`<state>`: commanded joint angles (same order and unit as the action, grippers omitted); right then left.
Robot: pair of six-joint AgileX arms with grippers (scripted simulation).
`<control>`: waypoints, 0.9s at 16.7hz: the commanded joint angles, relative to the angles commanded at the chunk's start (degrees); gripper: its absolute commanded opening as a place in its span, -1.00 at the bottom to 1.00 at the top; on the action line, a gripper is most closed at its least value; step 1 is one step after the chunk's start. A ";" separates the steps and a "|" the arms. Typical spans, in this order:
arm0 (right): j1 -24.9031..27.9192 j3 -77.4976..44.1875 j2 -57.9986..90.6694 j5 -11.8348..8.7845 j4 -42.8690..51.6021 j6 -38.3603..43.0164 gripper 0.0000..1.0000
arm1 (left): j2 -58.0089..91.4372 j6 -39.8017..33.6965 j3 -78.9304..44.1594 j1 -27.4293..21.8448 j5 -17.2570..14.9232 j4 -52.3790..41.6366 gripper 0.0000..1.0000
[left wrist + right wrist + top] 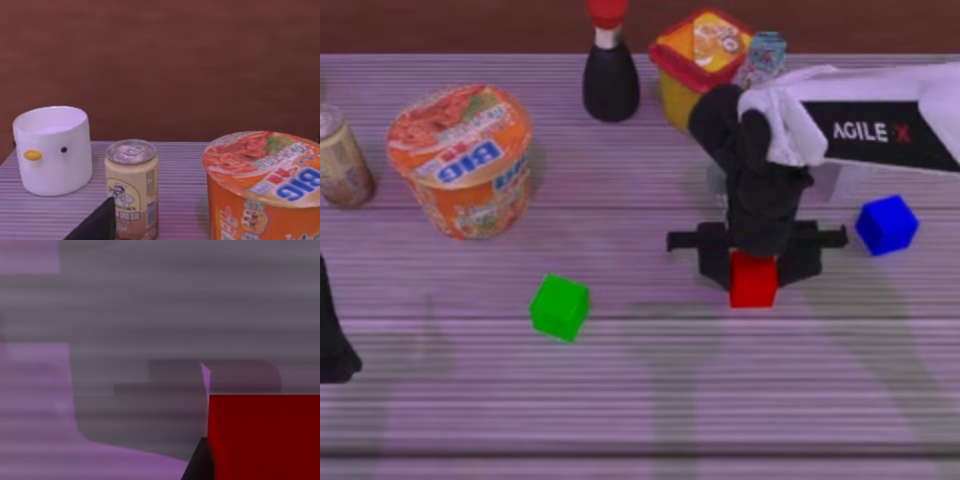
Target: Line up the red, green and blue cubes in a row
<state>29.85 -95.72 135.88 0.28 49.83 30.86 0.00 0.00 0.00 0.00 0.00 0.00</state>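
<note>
Fingers of the right gripper [753, 268] stand on both sides of the red cube [753, 280], which sits near the middle of the table [640, 400], and they look pressed onto it; the right wrist view shows the cube right up close by a dark finger. I think the step now is moving the red cube to its spot in the row. The green cube [559, 307] sits off to the left and a bit nearer the front edge. The blue cube [886, 224] sits off to the right and a bit farther back. Next, the 3 cubes need 1 straight line, so the red cube should land level with a neighbour. The left gripper [332, 340] waits at the left edge; I cannot tell how it is set.
</note>
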 joint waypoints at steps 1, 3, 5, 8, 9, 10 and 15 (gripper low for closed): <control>0.00 0.00 0.00 0.00 0.00 0.00 -1.00 | 0.00 0.00 0.00 0.00 0.00 0.00 1.00; 0.00 0.00 0.00 0.00 0.00 0.00 -1.00 | 0.00 0.00 0.00 0.00 0.00 0.00 1.00; 0.00 0.00 0.00 0.00 0.00 0.00 -1.00 | 0.00 0.00 0.00 0.00 0.00 0.00 1.00; -0.20 -0.34 -1.76 0.74 0.80 -0.43 -1.00 | 0.00 0.00 0.00 0.00 0.00 0.00 1.00; -0.15 -0.52 -1.80 0.75 1.00 -0.45 -1.00 | 0.00 0.00 0.00 0.00 0.00 0.00 1.00; -0.06 -1.14 -2.05 0.75 1.80 -0.45 -1.00 | 0.00 0.00 0.00 0.00 0.00 0.00 1.00; 0.24 -6.78 -5.58 0.72 11.68 -0.44 -1.00 | 0.00 0.00 0.00 0.00 0.00 0.00 1.00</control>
<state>30.09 -102.50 130.30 1.00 61.51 30.42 0.00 0.00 0.00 0.00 0.00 0.00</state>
